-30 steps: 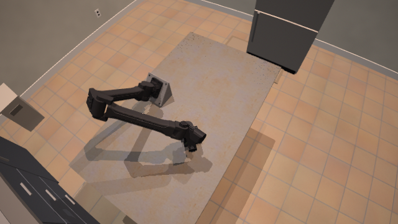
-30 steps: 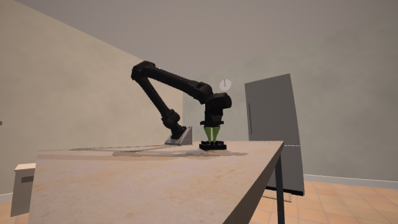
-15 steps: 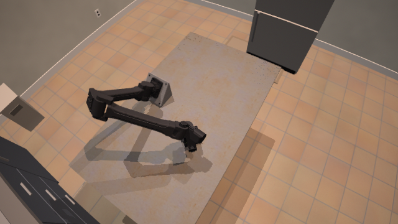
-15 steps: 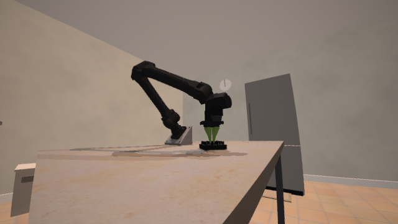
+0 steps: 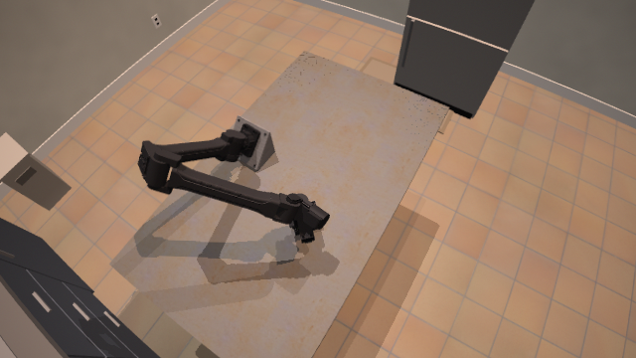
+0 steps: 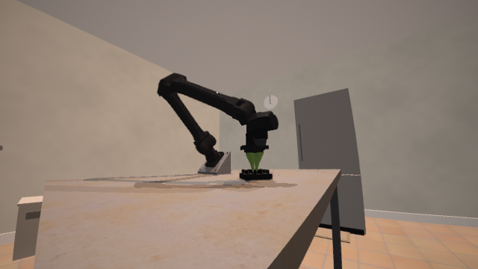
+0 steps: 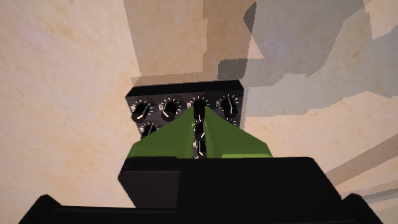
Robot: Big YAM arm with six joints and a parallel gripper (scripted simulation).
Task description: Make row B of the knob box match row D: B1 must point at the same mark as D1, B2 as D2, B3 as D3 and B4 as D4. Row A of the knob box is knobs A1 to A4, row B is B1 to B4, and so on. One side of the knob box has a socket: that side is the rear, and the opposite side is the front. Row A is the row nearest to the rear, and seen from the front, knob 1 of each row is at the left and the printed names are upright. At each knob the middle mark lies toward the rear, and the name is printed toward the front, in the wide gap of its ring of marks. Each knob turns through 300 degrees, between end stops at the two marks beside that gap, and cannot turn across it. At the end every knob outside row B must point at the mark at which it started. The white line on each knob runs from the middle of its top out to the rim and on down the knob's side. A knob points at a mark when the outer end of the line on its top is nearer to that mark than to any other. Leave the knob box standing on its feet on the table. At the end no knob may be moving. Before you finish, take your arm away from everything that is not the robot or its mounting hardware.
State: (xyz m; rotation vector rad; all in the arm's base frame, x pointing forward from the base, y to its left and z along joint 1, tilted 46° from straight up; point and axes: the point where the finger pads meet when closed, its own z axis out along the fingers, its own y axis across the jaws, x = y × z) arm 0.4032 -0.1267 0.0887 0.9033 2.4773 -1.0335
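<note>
My claw (image 7: pixel 200 134) points straight down, its two green fingers drawn close and clamped on a knob (image 7: pixel 199 133) in the box's (image 7: pixel 145 94) far row, third along from the left in the wrist view. I cannot tell that knob's name from here; no print is legible and my fingers cover most of the rows below.

The far row shows four knobs with white lines; the third one along sits between my fingertips. The box stands flat on the table (image 6: pixel 187 220), a little in front of my base (image 6: pixel 224 164). From the side view my wrist hangs upright over it. In the top view my arm (image 5: pixel 224 186) hides the box entirely.

To do this turn well, I judge I should rotate only about the knob's own axis, keeping my wrist vertical so the box does not slide or tip. Grip should stay firm enough that the fingers do not slip round the knob. I should keep clear of neighbouring knobs, which stand very near, and stop short of the end stops.
</note>
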